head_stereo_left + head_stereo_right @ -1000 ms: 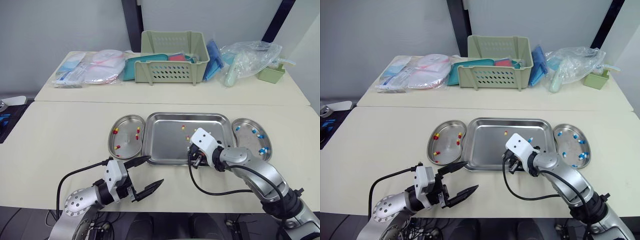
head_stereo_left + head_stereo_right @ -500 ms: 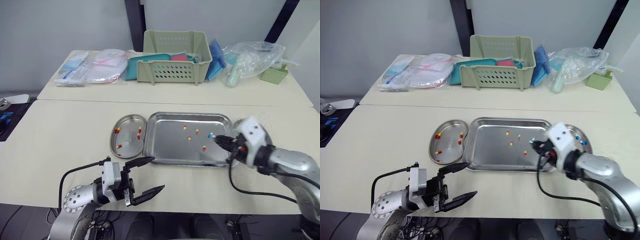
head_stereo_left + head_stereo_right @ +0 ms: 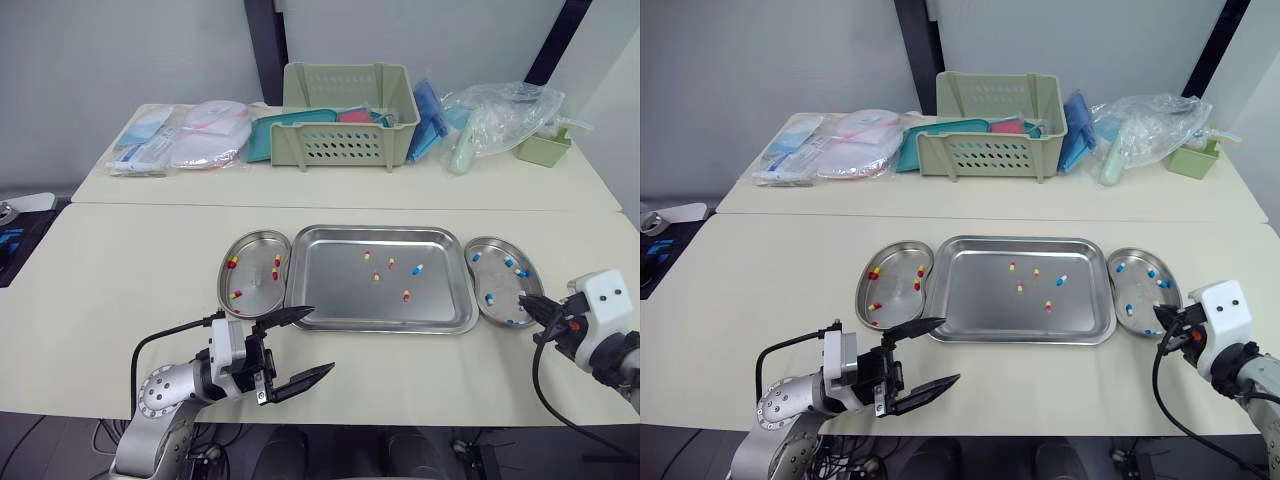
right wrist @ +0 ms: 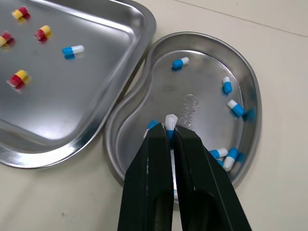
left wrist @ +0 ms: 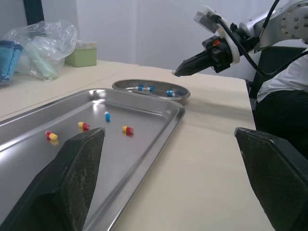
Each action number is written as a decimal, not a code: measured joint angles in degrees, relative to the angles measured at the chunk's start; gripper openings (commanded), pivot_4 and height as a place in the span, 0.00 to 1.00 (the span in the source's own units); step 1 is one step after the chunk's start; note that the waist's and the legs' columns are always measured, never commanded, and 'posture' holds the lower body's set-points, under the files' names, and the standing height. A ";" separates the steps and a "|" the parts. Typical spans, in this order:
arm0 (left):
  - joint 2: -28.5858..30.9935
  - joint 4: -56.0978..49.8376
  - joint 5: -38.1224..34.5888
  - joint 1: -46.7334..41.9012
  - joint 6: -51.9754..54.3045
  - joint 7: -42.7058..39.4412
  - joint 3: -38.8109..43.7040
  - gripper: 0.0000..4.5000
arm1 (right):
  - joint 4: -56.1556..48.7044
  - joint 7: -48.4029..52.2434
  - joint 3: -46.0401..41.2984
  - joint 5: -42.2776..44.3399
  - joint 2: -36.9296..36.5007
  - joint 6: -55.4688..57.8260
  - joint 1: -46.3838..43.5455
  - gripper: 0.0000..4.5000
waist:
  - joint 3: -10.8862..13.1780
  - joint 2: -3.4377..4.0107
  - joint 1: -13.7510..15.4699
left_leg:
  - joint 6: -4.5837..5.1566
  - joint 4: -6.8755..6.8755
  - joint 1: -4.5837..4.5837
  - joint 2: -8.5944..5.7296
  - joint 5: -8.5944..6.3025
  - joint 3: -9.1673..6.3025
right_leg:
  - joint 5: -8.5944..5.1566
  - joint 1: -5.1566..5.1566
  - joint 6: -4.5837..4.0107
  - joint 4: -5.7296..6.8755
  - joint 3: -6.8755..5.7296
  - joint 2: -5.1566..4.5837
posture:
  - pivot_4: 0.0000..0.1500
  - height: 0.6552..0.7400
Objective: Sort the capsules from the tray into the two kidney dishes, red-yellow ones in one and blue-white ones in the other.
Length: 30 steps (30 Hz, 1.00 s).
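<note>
1. Held item. One blue-white capsule (image 4: 170, 123) is clamped between the fingertips of the right gripper (image 4: 166, 137), white end protruding. The gripper is clenched on it and hangs over the right kidney dish (image 4: 202, 82), above its front half.

2. Receiving dish. The right kidney dish lies toward the table's (image 3: 100, 300) right edge, beside the tray. It already contains several blue-white capsules; none are red-yellow.

3. Remaining stock. The tray sits mid-table near the front edge. It holds four red-yellow capsules and one loose blue-white capsule (image 4: 72, 49).

4. Opposite dish. The left kidney dish (image 3: 255, 280), on the tray's other side, holds red-yellow capsules only.

5. Left gripper (image 3: 320, 341). Released, fingers spread wide, hovering at the table's front edge near the tray's front-left corner, holding nothing.

6. Assessed step. Deposit of the held capsule; release has not occurred.

7. Hazards.
- Release from height: the capsule may bounce off the steel and clear the low rim onto the table.
- Release too close to the tray-side rim: the capsule may roll back into the tray.
- Slow opening: the capsule may cling to one finger and drop late.
</note>
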 measured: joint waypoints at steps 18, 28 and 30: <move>-0.32 -0.02 0.88 -0.72 -0.02 1.67 -0.36 1.00 | 7.14 -3.72 0.49 -1.78 -0.24 -3.36 -3.39 0.41 | 0.00 0.01 0.03 | 0.00 0.00 0.00 0.00 0.00 0.00 | 0.00 0.01 0.00 0.00 0.00 0.00 | 1.00 1.00; -0.32 -0.04 0.83 -0.77 0.33 2.63 -0.21 1.00 | 3.90 -5.33 0.38 0.07 -0.24 -1.75 -4.77 0.99 | 0.00 0.01 0.03 | 0.00 0.00 0.00 0.00 0.00 -0.01 | 0.00 0.01 0.00 0.00 0.00 0.00 | 1.00 1.00; -0.25 -0.11 0.69 -1.21 1.55 4.16 0.28 1.00 | 3.55 -5.16 0.22 0.05 -0.24 -3.66 -4.75 0.99 | 0.00 0.01 0.03 | 0.00 0.00 0.00 0.00 0.00 -0.01 | 0.00 0.01 0.00 0.00 0.00 0.00 | 1.00 1.00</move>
